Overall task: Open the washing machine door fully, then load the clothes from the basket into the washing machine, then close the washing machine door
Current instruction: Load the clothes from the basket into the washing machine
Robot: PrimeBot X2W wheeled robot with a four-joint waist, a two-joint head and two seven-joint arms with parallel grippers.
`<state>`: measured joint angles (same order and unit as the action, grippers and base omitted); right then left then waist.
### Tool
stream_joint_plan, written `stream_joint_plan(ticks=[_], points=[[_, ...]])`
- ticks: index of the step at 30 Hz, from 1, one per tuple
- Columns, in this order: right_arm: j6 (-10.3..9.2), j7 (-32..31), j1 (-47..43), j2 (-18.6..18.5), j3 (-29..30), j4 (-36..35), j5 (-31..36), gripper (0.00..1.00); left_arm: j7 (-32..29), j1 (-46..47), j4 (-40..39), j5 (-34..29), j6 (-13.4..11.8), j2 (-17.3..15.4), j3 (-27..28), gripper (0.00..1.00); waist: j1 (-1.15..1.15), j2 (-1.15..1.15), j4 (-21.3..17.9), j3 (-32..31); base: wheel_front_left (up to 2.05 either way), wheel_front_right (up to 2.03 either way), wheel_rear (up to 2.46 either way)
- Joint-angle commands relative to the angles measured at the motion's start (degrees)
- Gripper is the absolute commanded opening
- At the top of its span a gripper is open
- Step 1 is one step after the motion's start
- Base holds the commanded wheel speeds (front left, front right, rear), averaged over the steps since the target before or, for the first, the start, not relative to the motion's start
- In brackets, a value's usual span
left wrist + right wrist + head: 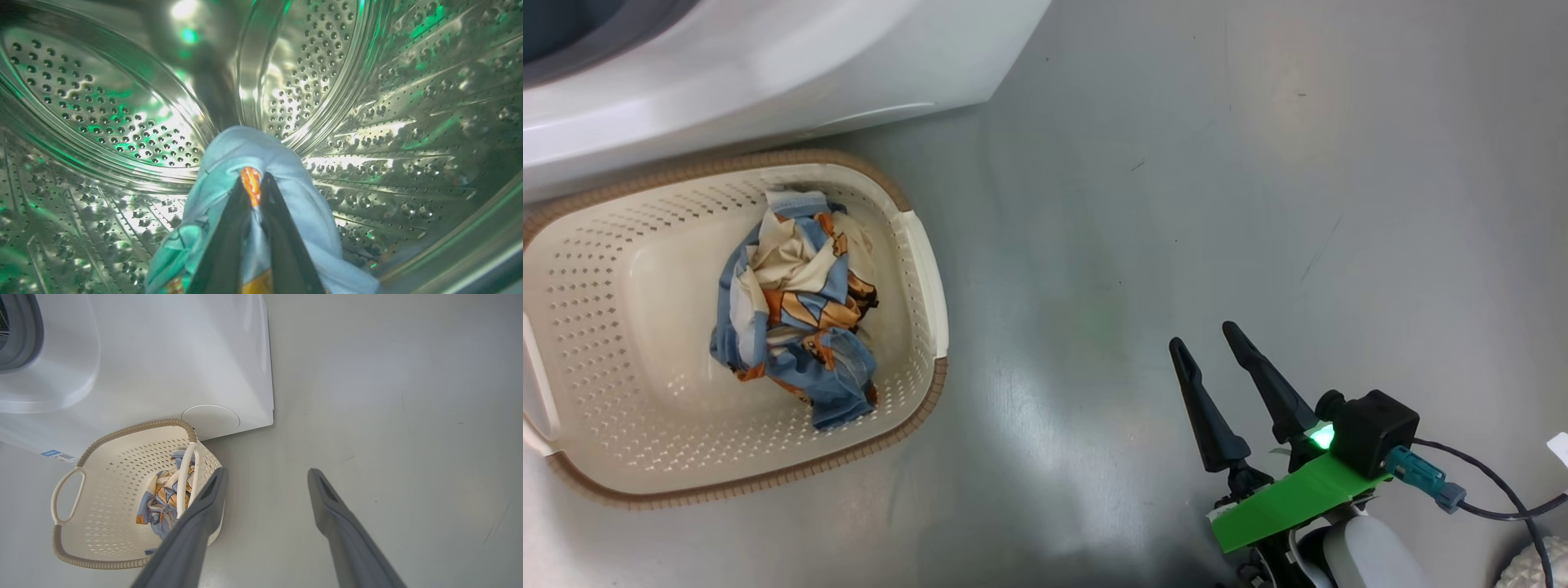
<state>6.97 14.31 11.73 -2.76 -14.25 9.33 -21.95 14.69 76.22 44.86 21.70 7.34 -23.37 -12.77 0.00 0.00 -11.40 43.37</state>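
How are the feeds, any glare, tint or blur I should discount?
Head view: white glare streak on the floor beside the basket; washing machine soft. Left wrist view: green tint and hot reflections across the drum, held garment slightly blurred. Right wrist view: even light, jaws soft.

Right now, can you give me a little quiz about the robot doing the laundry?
1. True or false: clothes lie in the basket.
2. Inside the drum, the left gripper pinches: A) a sock B) blue cloth C) nothing.
3. Fill in: the right gripper is ____, holding nothing.
Key: 1 true; 2 B; 3 open.
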Motion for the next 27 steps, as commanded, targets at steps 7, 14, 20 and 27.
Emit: stream_joint_plan(ticks=[7,14,20,27], points=[[0.52,0.69,-1.00,-0.11,-1.24,-0.08,-1.42,1.00,0.30,1.68,5.12,3.82,0.13,-2.09,-3.38,1.00,0.00,0.00,0.06,-1.30,0.00,0.00,0.00],[0.52,0.69,-0.61,-0.11,-1.27,0.23,-1.60,1.00,0.30,2.18,6.56,5.87,0.14,-1.55,-5.66,1.00,0.00,0.00,0.74,-2.82,0.00,0.00,0.00],[0.52,0.69,-0.20,-0.11,-1.05,0.62,-1.45,1.00,0.30,1.03,6.86,7.22,0.14,-0.72,-7.21,1.00,0.00,0.00,1.61,-3.75,0.00,0.00,0.00],[0.52,0.69,0.46,-0.11,-0.37,0.97,-1.30,1.00,0.30,-0.58,7.17,8.85,0.14,0.17,-7.66,1.00,0.00,0.00,2.70,-4.84,0.00,0.00,0.00]])
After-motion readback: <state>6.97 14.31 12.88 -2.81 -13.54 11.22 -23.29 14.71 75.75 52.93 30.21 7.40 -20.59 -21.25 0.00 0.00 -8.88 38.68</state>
